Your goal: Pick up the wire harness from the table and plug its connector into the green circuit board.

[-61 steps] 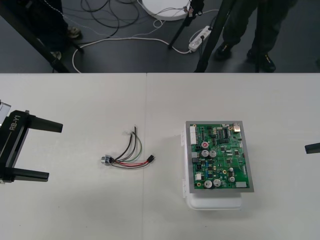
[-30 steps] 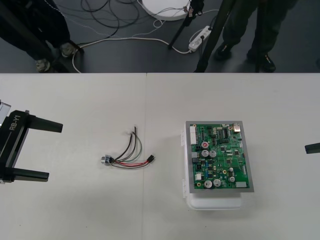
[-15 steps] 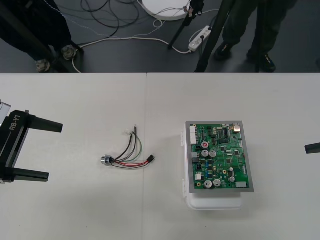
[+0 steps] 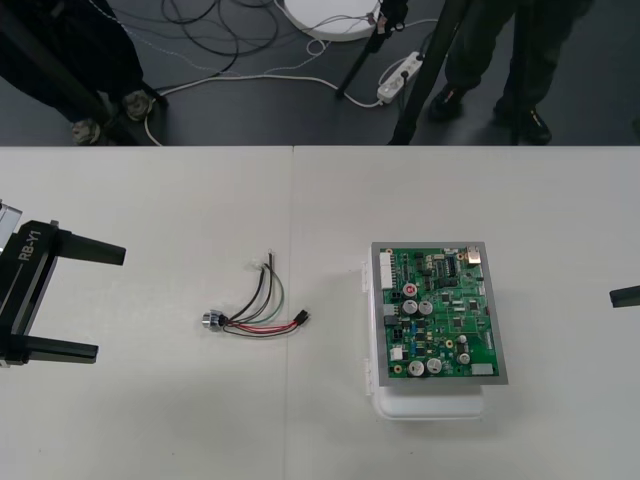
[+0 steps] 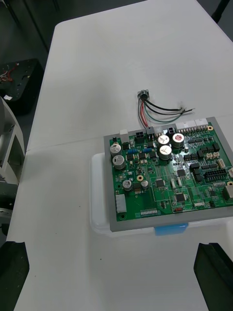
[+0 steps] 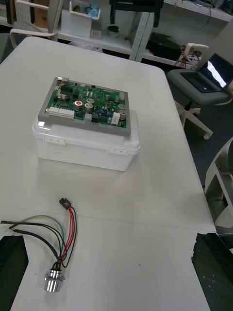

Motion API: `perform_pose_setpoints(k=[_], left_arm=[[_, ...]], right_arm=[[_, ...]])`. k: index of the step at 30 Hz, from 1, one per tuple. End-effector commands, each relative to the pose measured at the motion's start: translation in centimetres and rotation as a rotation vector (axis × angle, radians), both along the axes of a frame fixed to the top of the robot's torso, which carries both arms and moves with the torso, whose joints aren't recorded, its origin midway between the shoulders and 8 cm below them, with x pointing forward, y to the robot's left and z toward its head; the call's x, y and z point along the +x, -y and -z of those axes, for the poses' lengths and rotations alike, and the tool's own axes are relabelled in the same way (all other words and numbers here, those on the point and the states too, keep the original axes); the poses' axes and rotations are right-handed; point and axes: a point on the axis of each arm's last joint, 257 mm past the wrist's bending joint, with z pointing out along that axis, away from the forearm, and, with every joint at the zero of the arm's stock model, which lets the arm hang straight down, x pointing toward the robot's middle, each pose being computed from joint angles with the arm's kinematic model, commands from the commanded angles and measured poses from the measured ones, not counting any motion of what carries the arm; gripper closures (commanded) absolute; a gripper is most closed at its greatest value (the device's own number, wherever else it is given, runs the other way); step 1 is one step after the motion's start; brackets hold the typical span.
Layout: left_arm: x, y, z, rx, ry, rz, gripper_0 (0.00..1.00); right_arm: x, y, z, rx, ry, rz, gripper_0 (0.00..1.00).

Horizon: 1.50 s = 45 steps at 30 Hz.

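Plain light tabletop [image 4: 150, 420], seam down middle. Beyond far edge, dark floor [image 4: 300, 120]: tangled cables [image 4: 205, 25], white power strip [image 4: 399, 76].

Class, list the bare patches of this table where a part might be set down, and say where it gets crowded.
Bare: the wide strip between the open left gripper and the harness; the far table band behind both; the stretch between circuit board and right gripper. Tightest: the gap between the harness's plug and the white base.
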Motion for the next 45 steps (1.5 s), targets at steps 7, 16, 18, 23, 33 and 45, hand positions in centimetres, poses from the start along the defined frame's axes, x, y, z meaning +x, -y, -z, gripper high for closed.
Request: perform_pose_setpoints(k=[7, 16, 18, 23, 33, 45], left_arm=[[-0.2, -0.2, 1.9, -0.015, -0.083, -0.069, 0.0], [0.8, -1.0, 2.5, 0.067, -0.041, -0.07, 0.0], [1.3, -1.3, 2.7, 0.097, -0.021, -0.07, 0.0], [2.0, -1.6, 3.5, 0.156, -0.001, -0.066, 0.0], [4.1, -2.2, 6.1, 0.324, 0.056, -0.057, 0.0], [6.6, -1.8, 9.9, 0.476, 0.125, -0.052, 0.0]], right_arm=[[0.6, -0.1, -1.4, -0.014, 0.077, -0.024, 0.0], [0.6, -0.1, -1.4, -0.014, 0.077, -0.024, 0.0], [0.6, -0.1, -1.4, -0.014, 0.077, -0.024, 0.0], [0.6, -0.1, -1.4, -0.014, 0.077, -0.024, 0.0], [-0.4, -0.6, 0.5, 0.022, 0.015, -0.034, 0.0], [0.8, -0.5, 0.2, 0.038, 0.032, -0.001, 0.0]])
